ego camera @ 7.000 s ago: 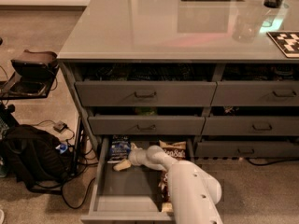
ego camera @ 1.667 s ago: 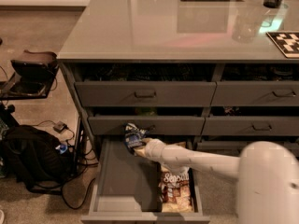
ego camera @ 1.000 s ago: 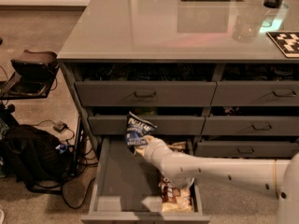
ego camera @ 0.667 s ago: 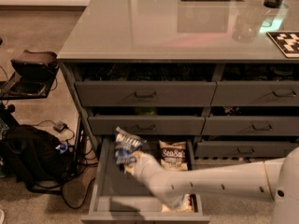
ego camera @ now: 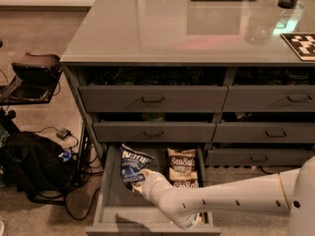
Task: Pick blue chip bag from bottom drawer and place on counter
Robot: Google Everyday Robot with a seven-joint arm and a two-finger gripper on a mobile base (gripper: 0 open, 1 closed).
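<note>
One tool (ego camera: 141,179) clamped on blue chip bag (ego camera: 133,162), over open bottom drawer (ego camera: 116,201); arm (ego camera: 236,198) cut off at right

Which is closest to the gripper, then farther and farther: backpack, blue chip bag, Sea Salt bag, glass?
The gripper is above the open bottom drawer.
1. blue chip bag, in its grip.
2. Sea Salt bag, beside it in the drawer.
3. backpack, on the floor.
4. glass, up on the counter.
</note>
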